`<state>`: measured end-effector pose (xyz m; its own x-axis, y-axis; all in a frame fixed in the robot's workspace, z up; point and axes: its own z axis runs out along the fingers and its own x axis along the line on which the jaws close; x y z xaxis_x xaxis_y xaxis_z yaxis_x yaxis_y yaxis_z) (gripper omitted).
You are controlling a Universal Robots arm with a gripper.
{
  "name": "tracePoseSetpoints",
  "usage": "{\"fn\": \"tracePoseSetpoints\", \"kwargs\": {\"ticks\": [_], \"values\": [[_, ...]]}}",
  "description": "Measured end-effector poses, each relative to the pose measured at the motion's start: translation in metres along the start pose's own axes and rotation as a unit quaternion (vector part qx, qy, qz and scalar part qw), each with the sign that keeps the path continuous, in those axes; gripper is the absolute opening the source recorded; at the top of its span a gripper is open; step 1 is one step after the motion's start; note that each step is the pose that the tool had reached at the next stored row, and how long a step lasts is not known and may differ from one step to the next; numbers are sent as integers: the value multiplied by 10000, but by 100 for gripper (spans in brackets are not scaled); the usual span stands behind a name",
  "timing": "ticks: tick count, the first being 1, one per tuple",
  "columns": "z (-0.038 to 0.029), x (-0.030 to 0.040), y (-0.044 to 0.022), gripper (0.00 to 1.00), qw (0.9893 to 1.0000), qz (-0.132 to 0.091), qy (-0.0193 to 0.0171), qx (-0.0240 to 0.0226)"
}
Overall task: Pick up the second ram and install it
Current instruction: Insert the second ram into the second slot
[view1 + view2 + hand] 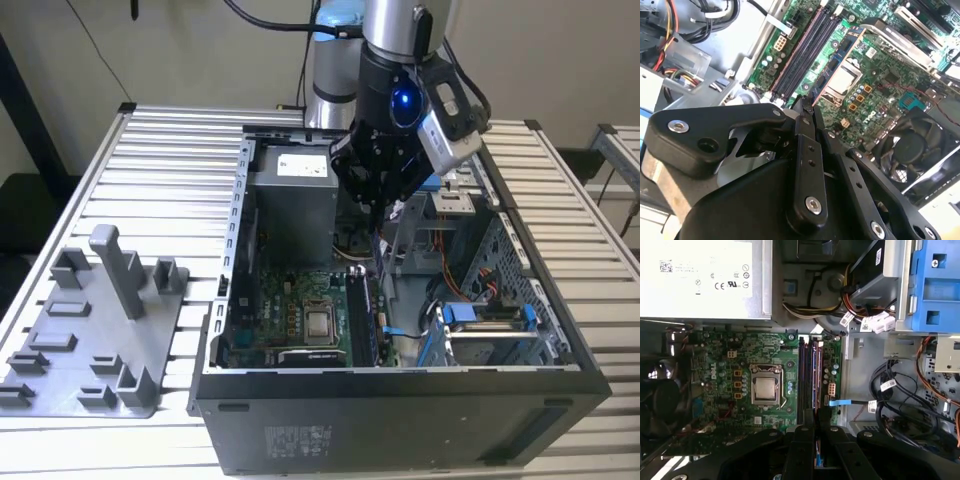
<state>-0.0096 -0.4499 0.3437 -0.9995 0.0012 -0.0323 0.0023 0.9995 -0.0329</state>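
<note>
An open computer case (400,400) lies on a slatted metal table (170,170). Inside it is a green motherboard (730,385) with a square silver processor socket (765,390) at its middle. A row of long dark memory slots (802,385) runs just beside the socket. A grey power supply (705,280) fills one corner of the case. A blue drive bracket (935,290) sits on the far side of the slots from it, and bundles of black and coloured cables (890,390) lie between them. A black fan (910,145) sits at the board's edge.

The gripper (375,215) hangs inside the case above the end of the memory slots, near the cables. Its jaws are nearly together, clamped on the second ram (815,462). The ram shows edge-on as a thin strip between the fingers (804,450), in line with the slots and not yet seated.

On the exterior view's left, well apart from the case, a grey holder tray (90,350) rests on the table.
</note>
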Motion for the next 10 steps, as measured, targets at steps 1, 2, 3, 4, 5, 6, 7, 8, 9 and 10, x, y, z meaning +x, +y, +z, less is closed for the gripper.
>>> {"fn": "tracePoseSetpoints", "kwargs": {"ticks": [1,2,3,4,5,6,7,8,9,10], "values": [[18,0,-3,14,10000,-1,0,0],[33,0,-9,14,10000,-1,0,1],[48,0,-18,14,10000,-2,0,0],[63,1,-27,14,10000,-1,0,1],[75,2,-34,14,10000,0,0,1],[86,2,-42,14,10000,-1,0,1],[99,2,-51,14,10000,-1,0,0],[114,3,-56,14,10000,0,0,-1],[131,4,-59,14,10000,0,0,0],[148,5,-62,14,10000,0,0,0]]}}
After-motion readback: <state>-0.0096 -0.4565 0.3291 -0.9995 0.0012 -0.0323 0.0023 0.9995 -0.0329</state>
